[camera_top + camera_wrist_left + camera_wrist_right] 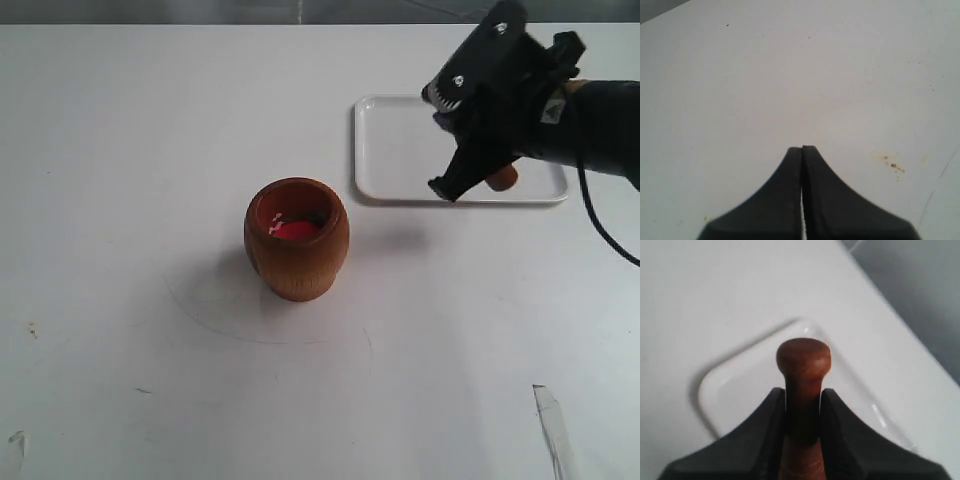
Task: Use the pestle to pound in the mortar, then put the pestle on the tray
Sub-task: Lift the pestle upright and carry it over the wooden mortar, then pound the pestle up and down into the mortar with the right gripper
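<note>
the right gripper (802, 396) is seen clamped on the pestle (803, 359): its neck is pinched between the two black fingers (765, 430), and the round knob is shown just past the tips. in the exterior view this gripper is tilted downward over the right part of the tray (385, 150), and a brown end of the pestle is seen near the front rim; whether the tray is touched by it cannot be told. the tray is laid flat on the white table (120, 150). the mortar (297, 255) is placed upright on the table, to the left of the tray and nearer to the camera, well apart from the gripper; something red with a few white specks is seen inside it. the left gripper (802, 150) is held over bare table, its tips pressed together with nothing between them.
</note>
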